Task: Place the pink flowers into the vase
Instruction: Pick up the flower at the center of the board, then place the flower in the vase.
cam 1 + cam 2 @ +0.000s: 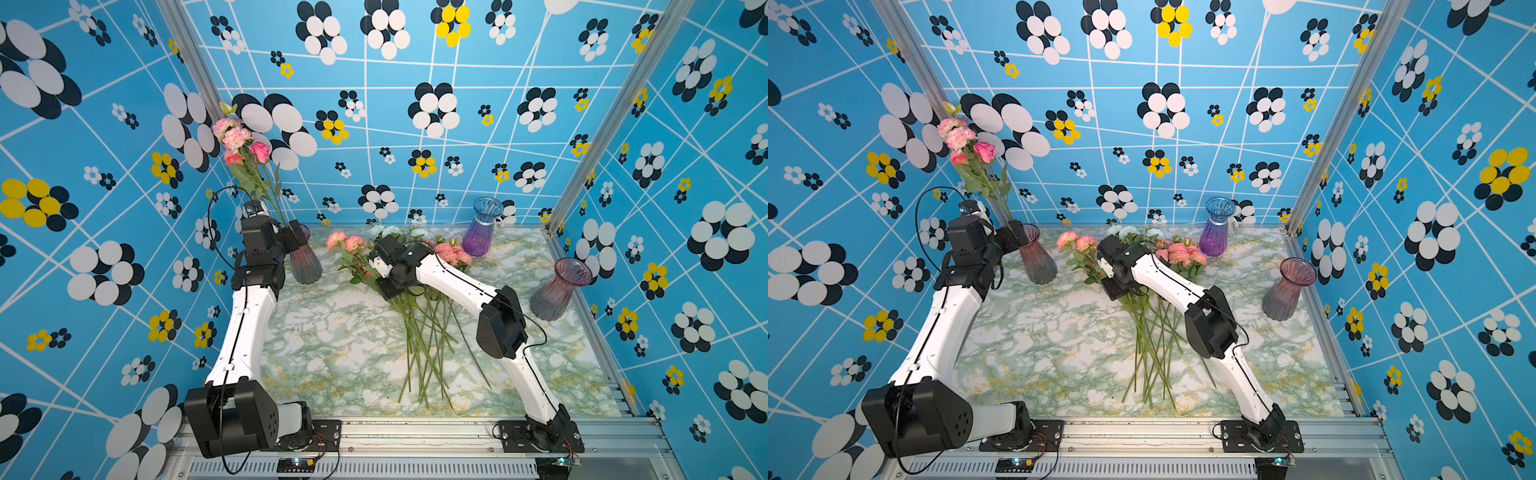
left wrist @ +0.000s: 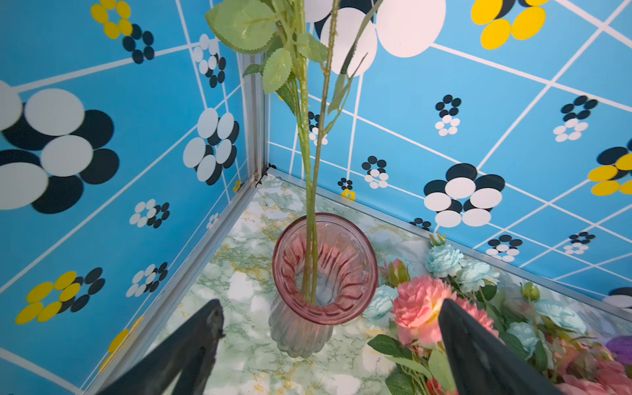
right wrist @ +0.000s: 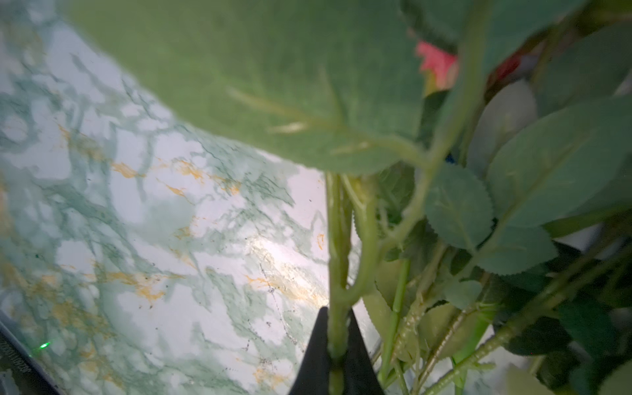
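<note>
The marble-patterned table (image 1: 324, 357) is carrying the whole arrangement, with both arms reaching in from its near edge. The right arm (image 1: 453, 280) is bending low over the loose heap of pink flowers (image 1: 347, 243), which is lying mid-table with blossoms toward the back wall and stems fanning toward the front, probably so that bare stems are lying open to a pinch. The left arm (image 1: 245, 332) is extending to the back left corner, where the vase (image 1: 306, 264) is standing upright. Several placed blooms (image 1: 239, 137) are rising from it on long stems that are leaning toward the wall corner. A blue-purple vase (image 1: 482, 228) and a second pink vase (image 1: 559, 291) are standing well apart on the right side, holding nothing visible. Pale blue flowers (image 1: 384, 230) are lying at the back of the heap. The left gripper (image 2: 330, 304) is hovering by the vase mouth with jaws spread wide and nothing between them; whether it is touching the glass cannot be told. The right gripper (image 3: 337, 318) is clamping its jaws on a single green stem (image 3: 337, 239), just below a fork. Leaves are hiding that stem's blossom, so its colour cannot be told.
</note>
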Controlling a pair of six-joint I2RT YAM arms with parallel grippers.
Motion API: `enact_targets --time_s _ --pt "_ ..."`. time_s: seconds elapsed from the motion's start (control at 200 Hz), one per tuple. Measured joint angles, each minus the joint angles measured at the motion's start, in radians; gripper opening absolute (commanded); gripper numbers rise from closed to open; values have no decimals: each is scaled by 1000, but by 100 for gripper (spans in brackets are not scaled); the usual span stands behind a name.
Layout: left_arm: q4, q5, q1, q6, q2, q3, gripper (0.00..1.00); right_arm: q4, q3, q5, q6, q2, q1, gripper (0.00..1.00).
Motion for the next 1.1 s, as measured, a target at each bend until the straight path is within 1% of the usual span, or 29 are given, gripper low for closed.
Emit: enact_targets --time_s 0.125,0.23,0.31,0.36,0.515,0.675,0.884,0.939,1.099 --pt "-19 62 -35 -41 0 11 100 -33 103 3 -18 -14 -8 0" --pt "-26 114 -87 -71 1 11 100 -44 145 7 -27 -28 -26 0" --pt "-26 160 -132 -100 6 11 99 -56 154 8 -31 -34 -47 0" --pt "-15 208 -156 -134 20 10 99 -64 158 8 -31 -35 -62 0" --pt "55 339 -192 -246 81 -18 100 -81 167 11 -35 -51 -99 0" --pt "133 426 -247 -337 141 -42 100 -85 167 3 -37 -108 -105 0" --pt "288 507 -284 -471 209 -49 90 -82 167 -39 -32 -199 -104 0" --pt "323 520 -286 -506 226 -49 86 -81 167 -50 -29 -212 -104 0" --pt "412 550 -303 -574 267 -49 79 -74 144 -74 -16 -225 -104 0"
